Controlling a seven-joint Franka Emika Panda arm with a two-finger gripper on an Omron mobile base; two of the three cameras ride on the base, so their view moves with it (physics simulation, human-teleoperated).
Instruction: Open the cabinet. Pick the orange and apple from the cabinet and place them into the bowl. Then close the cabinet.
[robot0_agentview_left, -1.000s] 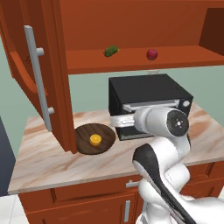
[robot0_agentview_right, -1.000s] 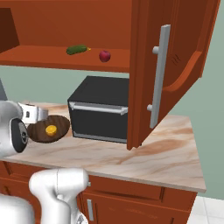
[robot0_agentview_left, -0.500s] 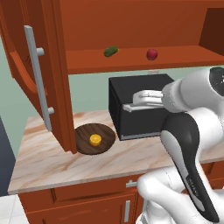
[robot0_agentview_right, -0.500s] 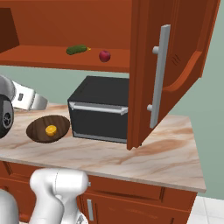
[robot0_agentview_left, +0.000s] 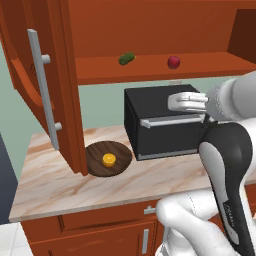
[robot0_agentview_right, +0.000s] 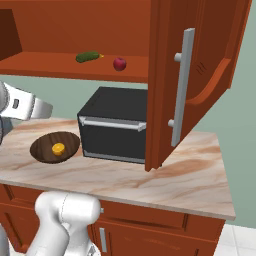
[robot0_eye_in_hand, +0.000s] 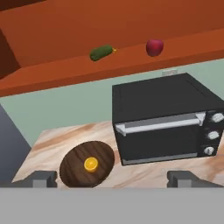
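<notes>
A: Where does the fruit stand?

B: The orange (robot0_agentview_left: 109, 160) lies in the middle of the bowl (robot0_agentview_left: 95, 155), which sits on the counter (robot0_agentview_left: 55, 185) near its back left corner, just beside the microwave (robot0_agentview_left: 165, 127). The apple (robot0_agentview_left: 173, 62) rests on the cabinet (robot0_agentview_left: 65, 90) shelf, toward its front edge, well apart from the green vegetable (robot0_agentview_left: 127, 58).

A: And the gripper?

B: The gripper (robot0_eye_in_hand: 112, 178) hangs above the counter with its fingers wide apart and nothing between them, below the shelf.

A: How will the apple handle?

B: I'd judge it light, firm and smooth, and round enough to roll. Take it across its widest part, fingers level on both sides, so it can't squirt out toward the shelf's edge.
</notes>
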